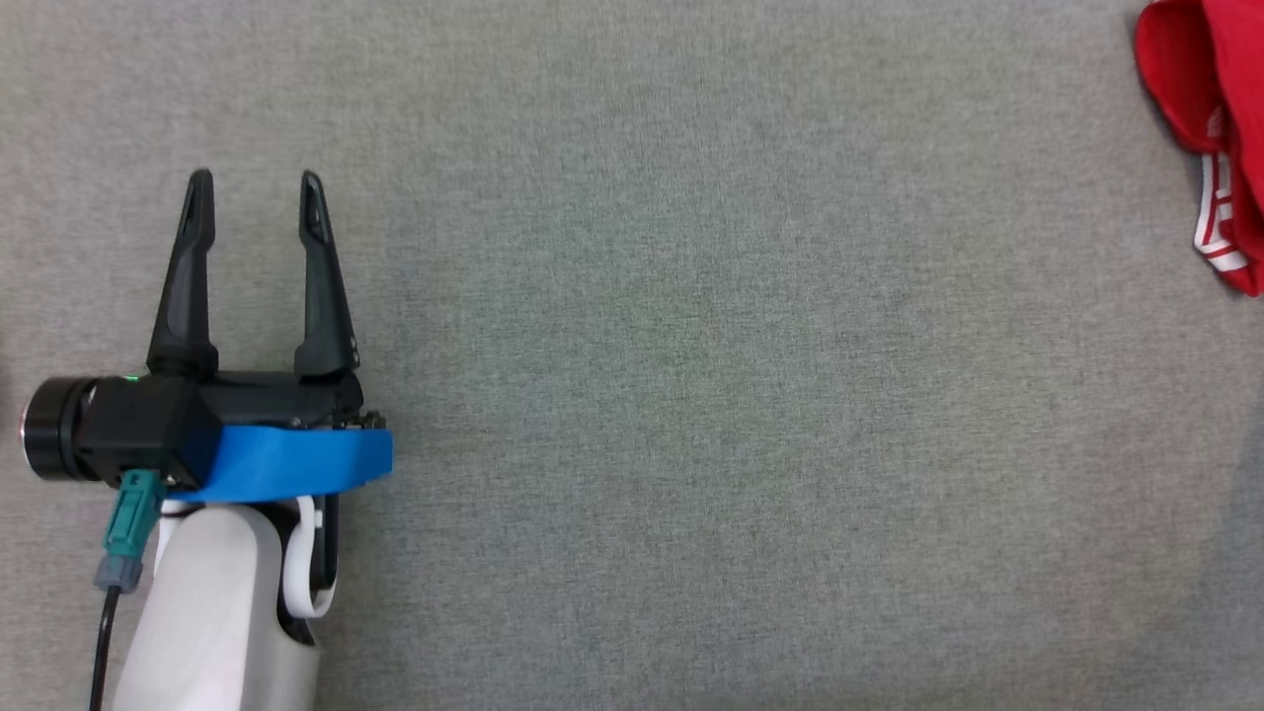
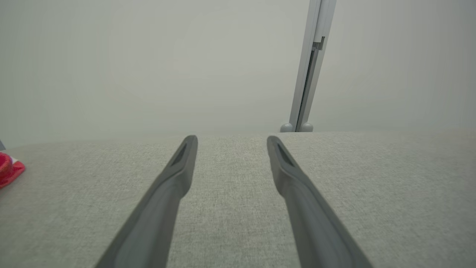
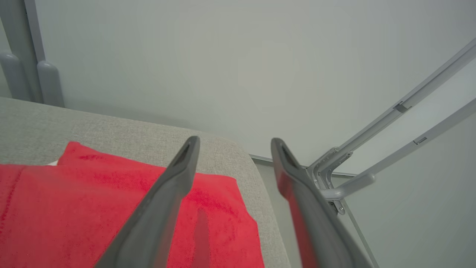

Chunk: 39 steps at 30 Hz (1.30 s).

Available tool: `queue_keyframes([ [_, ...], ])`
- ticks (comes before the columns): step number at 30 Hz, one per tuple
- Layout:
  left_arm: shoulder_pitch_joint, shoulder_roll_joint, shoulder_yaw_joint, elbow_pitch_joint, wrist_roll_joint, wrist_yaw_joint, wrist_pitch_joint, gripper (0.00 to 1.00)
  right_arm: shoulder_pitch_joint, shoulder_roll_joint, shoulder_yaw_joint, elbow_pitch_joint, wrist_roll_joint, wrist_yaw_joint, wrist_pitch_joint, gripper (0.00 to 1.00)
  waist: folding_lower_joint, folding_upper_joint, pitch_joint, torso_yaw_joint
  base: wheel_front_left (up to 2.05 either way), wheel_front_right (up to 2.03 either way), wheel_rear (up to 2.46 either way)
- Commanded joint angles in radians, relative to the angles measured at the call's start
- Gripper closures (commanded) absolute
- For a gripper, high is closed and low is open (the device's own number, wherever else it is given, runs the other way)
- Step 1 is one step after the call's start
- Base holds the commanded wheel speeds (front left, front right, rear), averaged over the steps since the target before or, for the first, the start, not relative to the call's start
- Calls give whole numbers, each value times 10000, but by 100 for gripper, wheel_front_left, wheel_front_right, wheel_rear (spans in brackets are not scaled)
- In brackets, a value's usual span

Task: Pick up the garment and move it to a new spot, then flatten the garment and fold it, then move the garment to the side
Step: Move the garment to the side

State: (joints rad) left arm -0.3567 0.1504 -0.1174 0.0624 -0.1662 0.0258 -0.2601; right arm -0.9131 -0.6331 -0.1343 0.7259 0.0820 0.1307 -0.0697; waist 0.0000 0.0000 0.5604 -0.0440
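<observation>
Head view, garment: the red garment (image 1: 1220,128) lies at the far right of the grey surface (image 1: 691,395), cut by the frame's edge; a white striped trim (image 1: 1213,222) shows on its lower part.
Head view, left jaws: open and empty, fingers (image 1: 197,267) spread, well apart from the garment.
Head view, count: one garment, one pair of fingers.

Left wrist view, left jaws: open, with bare surface (image 2: 372,186) between and below them.
Left wrist view, garment: a small red sliver (image 2: 9,169) at the frame's left edge.
Left wrist view, count: one pale post (image 2: 308,74) behind the surface.

Right wrist view, right jaws: open, nothing between them; one finger (image 3: 163,208) stands over the cloth, the other beyond the surface's rim.
Right wrist view, garment: it lies flat (image 3: 74,208) near the rounded corner of the surface (image 3: 148,137), edges straight, probably folded in layers.
Right wrist view, count: one garment, two grey frame tubes (image 3: 372,149) off the surface.

Handling, judged: soft, limp and light; the napped cloth should not slip between the jaws and is not fragile.
Grasp point, judged: pinch at an edge or corner, taking all layers together; a hold on the top layer alone would likely open the fold.
Task stage, judged: the garment appears set at the side.
</observation>
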Motion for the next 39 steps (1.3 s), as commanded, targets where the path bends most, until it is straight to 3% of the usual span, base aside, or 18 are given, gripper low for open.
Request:
queue_keyframes([
  [1,135,-5,13,79,-33,26,-39,0,104,186,39,-72,75,2,-163,0,0,0,-229,-97,0,0,0],
  [4,424,-20,94,241,-143,28,-48,0,323,562,351,-352,235,2,-646,0,0,0,-723,-97,0,0,0],
  [11,1254,-87,380,462,-312,93,-58,0,1185,2110,1430,-1118,394,2,-1492,0,0,0,-1926,-108,0,0,0],
  [22,2371,-354,645,764,-456,48,-60,0,3324,4102,2673,-2146,821,2,-1823,0,0,0,-3554,41,0,0,0],
  [30,2827,-492,497,1073,-386,-48,-62,0,5190,4888,2159,-3207,1008,2,-1863,0,0,0,-4224,158,0,0,0],
  [39,3123,-574,328,1278,-372,-142,-63,0,7594,5395,1284,-5377,664,4,-1175,0,0,0,-4791,293,0,0,0],
])
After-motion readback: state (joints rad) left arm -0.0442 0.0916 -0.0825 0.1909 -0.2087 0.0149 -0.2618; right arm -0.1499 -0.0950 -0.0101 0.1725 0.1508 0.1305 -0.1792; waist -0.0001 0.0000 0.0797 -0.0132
